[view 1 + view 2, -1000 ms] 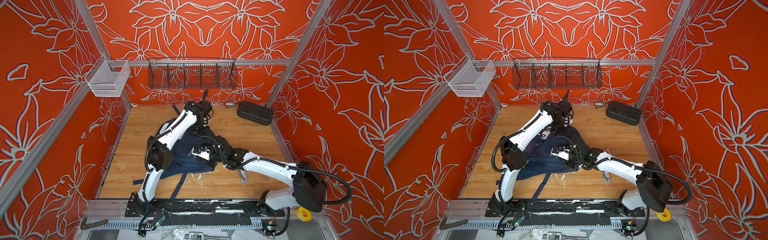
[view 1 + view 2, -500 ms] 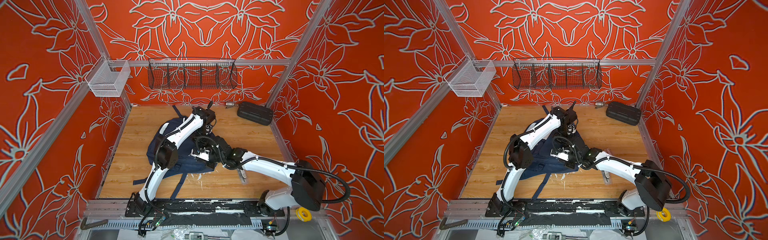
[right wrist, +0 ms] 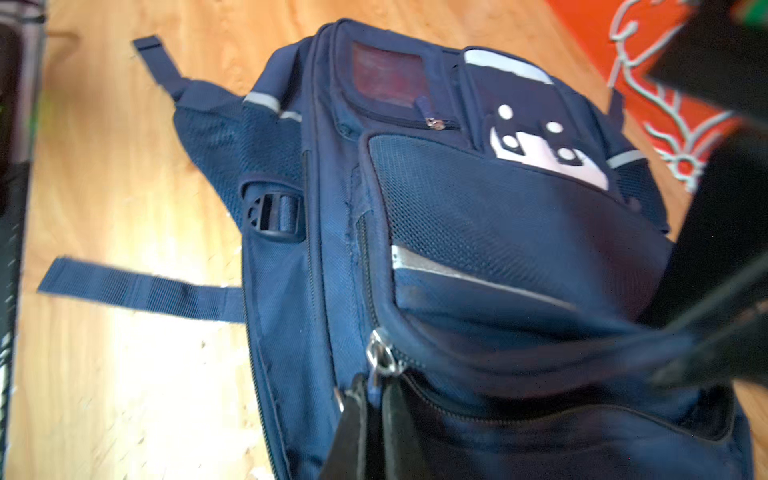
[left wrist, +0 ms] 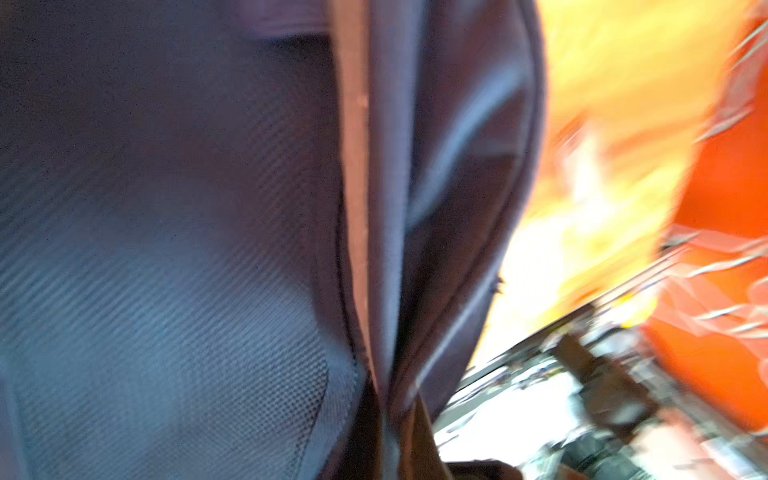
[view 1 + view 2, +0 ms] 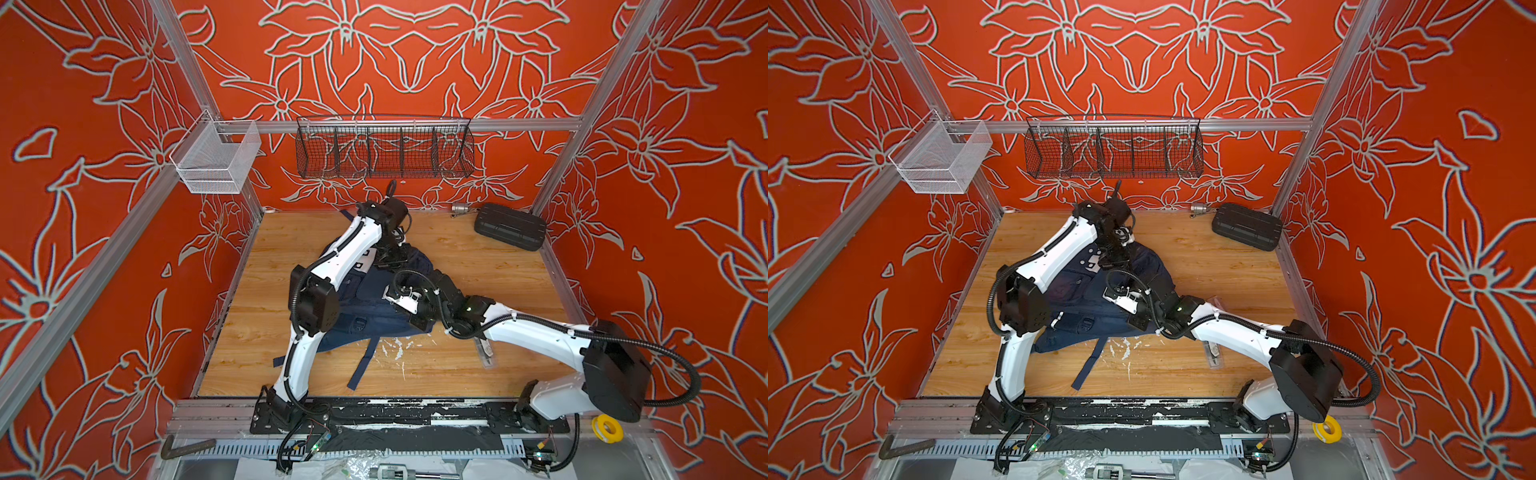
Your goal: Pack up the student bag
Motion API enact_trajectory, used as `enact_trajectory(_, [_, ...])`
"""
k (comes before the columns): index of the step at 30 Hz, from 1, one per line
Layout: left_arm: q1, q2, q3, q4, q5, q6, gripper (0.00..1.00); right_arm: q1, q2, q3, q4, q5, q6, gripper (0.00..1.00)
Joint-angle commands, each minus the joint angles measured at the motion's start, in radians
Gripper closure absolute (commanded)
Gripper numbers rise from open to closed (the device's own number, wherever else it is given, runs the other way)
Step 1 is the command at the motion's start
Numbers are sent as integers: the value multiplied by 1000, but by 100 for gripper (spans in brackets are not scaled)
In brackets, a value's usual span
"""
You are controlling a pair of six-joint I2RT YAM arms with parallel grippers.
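With student bag (image 3: 478,216) lying on desk (image 5: 478,266) directly under both hands, brace its rim fabric clenched in left hand (image 5: 390,261) and draw zipper pull (image 3: 380,359), pinched in right hand (image 3: 374,419), steadily along track, minding slack cloth ahead.

Both top views look down from high over the table (image 5: 478,266); 2 wrist views hug the student bag (image 3: 478,216).

Navy fabric backpack (image 5: 365,307) lies mid wooden tabletop (image 5: 478,266), black ribbed hard case (image 5: 509,226) behind it far-right, black wire basket (image 5: 384,151) on back wall, white mesh basket (image 5: 216,166) rear-left.
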Motion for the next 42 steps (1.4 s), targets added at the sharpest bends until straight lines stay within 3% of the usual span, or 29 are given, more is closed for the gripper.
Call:
enact_trajectory(1, [2, -126, -34, 434, 122, -227, 100, 38, -14, -4, 69, -91, 57, 100])
enact_trajectory(7, [15, -159, -109, 623, 101, -400, 100, 40, 4, 9, 85, -92, 92, 100])
enact_trajectory(13, [24, -190, -108, 649, 19, -436, 100, 41, -28, 24, 37, -103, 89, 100])
enact_trajectory(18, [14, -202, -163, 743, 15, -508, 100, 60, 34, 70, 84, -111, 199, 100])
enact_trajectory(26, [0, -236, -181, 744, -40, -498, 100, 68, 85, 119, 83, -162, 283, 100])
enact_trajectory(35, [-2, -226, -171, 788, -5, -538, 100, 121, 147, 163, 14, -97, 143, 100])
enact_trajectory(42, [-1, -227, -121, 608, -28, -412, 100, 116, 117, 135, 4, -118, -38, 100])
